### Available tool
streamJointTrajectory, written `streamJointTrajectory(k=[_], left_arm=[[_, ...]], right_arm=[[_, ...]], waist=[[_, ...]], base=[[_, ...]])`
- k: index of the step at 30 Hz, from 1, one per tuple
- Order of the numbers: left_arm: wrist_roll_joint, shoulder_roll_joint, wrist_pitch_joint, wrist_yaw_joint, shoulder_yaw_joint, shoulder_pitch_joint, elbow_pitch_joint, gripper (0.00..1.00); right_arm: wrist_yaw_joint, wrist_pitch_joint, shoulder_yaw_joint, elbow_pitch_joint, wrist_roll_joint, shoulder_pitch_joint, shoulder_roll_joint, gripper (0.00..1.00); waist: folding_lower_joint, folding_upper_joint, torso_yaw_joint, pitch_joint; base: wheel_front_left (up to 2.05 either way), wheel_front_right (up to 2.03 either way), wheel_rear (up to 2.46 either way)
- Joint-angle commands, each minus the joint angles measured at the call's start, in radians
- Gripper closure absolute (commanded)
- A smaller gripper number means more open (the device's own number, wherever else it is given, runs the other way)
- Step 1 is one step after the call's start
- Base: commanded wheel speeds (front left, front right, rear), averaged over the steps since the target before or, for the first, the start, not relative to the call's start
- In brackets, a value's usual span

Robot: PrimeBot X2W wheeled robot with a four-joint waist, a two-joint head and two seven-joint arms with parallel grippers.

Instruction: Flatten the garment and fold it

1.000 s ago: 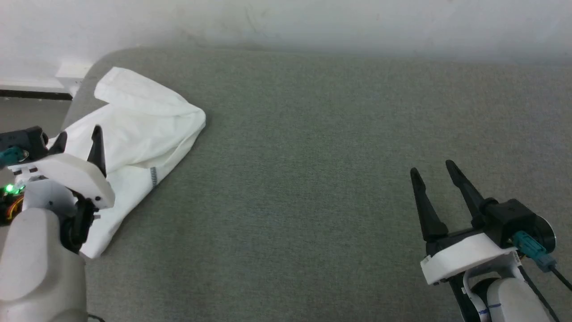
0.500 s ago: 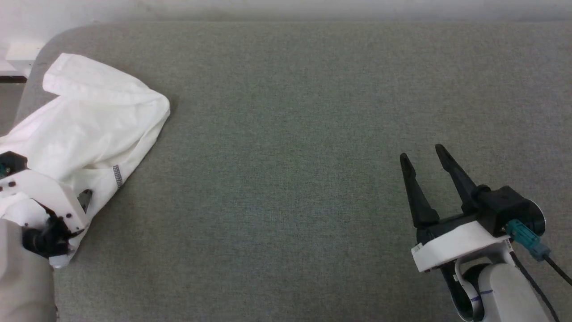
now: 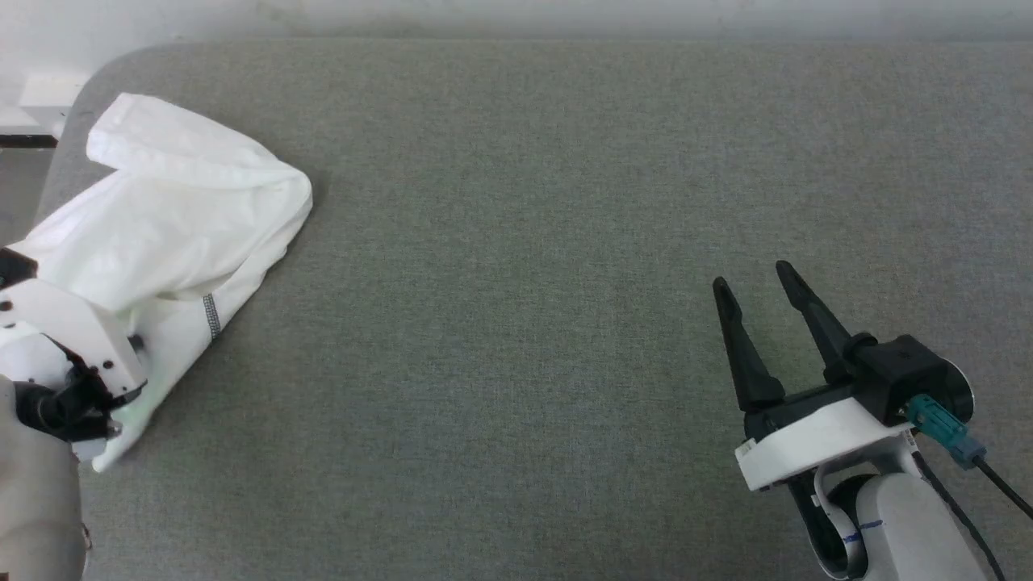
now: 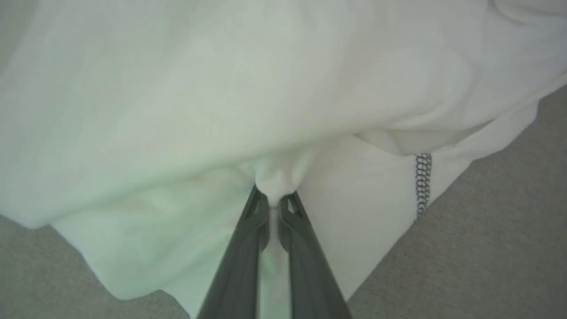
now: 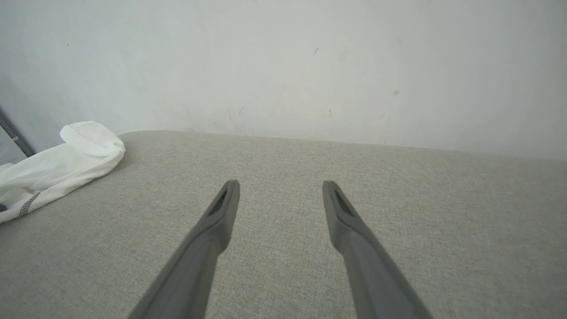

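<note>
My left claw [image 4: 274,204] is pinched tight on a fold of the shirt [image 3: 177,226], left of frame. My right claw [image 3: 750,276] hangs spread apart at lower right, above the grey surface [image 3: 524,242].

The garment [image 3: 177,218] is showing thin, smooth white cloth; the table [image 3: 565,202] is showing matt, coarse-woven grey fabric.

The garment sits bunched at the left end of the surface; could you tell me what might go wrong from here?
1. The left pincer pinches only a small tuck of the garment, so the cloth may slip free when pulled.
2. The garment lies by the left edge of the grey surface and could slide off.
</note>
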Motion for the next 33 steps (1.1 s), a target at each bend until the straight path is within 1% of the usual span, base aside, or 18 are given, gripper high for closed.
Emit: streamJointTrajectory(k=[1, 2, 4, 8, 13, 15, 18, 21, 24, 29, 33], left_arm=[[0.008, 0.014, -0.022, 0.002, -0.004, -0.015, -0.005, 1.00], [0.024, 0.022, -0.061, 0.008, -0.010, -0.021, -0.026, 1.00], [0.060, 0.038, -0.150, 0.035, -0.018, -0.038, -0.063, 1.00], [0.114, 0.048, -0.310, 0.064, -0.040, -0.082, -0.129, 1.00], [0.174, 0.054, -0.541, 0.063, -0.077, -0.144, -0.189, 1.00], [0.191, 0.042, -0.629, 0.059, -0.096, -0.171, -0.205, 1.00], [0.198, 0.012, -0.728, 0.049, -0.118, -0.203, -0.219, 1.00], [0.195, -0.025, -0.799, 0.035, -0.142, -0.220, -0.236, 1.00], [0.192, -0.068, -0.837, 0.020, -0.176, -0.232, -0.272, 1.00], [0.181, -0.144, -0.853, 0.004, -0.235, -0.243, -0.351, 1.00], [0.161, -0.208, -0.852, -0.009, -0.289, -0.240, -0.440, 1.00]], right_arm=[[-0.001, -0.006, 0.000, 0.003, 0.009, -0.010, 0.002, 0.00], [-0.001, -0.006, -0.004, 0.004, 0.010, -0.007, 0.002, 0.00], [-0.001, -0.008, -0.011, 0.008, 0.013, 0.000, 0.002, 0.00], [-0.001, -0.014, -0.028, 0.016, 0.008, 0.019, 0.002, 0.00], [-0.001, -0.018, -0.045, 0.022, 0.019, 0.045, 0.002, 0.00], [-0.001, -0.019, -0.056, 0.024, 0.022, 0.056, 0.002, 0.00], [-0.001, -0.020, -0.073, 0.023, 0.026, 0.070, 0.002, 0.00], [-0.001, -0.021, -0.091, 0.022, 0.029, 0.086, 0.002, 0.00], [-0.001, -0.018, -0.112, 0.018, 0.030, 0.103, 0.002, 0.00], [-0.001, -0.011, -0.137, 0.011, 0.030, 0.127, 0.002, 0.00], [-0.001, -0.002, -0.162, 0.003, 0.032, 0.145, 0.002, 0.00]], waist=[[-0.0001, 0.0000, 0.006, -0.015], [-0.0001, 0.0000, 0.008, -0.025], [-0.0001, 0.0000, 0.011, -0.048], [-0.0001, 0.0000, 0.016, -0.101], [-0.0001, 0.0000, 0.013, -0.161], [-0.0001, 0.0000, 0.009, -0.179], [-0.0001, 0.0000, -0.006, -0.205], [-0.0001, 0.0000, -0.030, -0.231], [-0.0001, 0.0000, -0.057, -0.251], [-0.0001, 0.0000, -0.112, -0.274], [-0.0001, 0.0000, -0.148, -0.280]], base=[[0.00, 0.00, 0.00], [0.00, 0.00, 0.00], [0.00, 0.00, 0.00], [0.00, 0.00, 0.00], [0.00, 0.00, 0.00], [0.00, 0.00, 0.00], [0.00, 0.00, 0.00], [0.00, 0.00, 0.00], [0.00, 0.00, 0.00], [0.00, 0.00, 0.00], [0.00, 0.00, 0.00]])
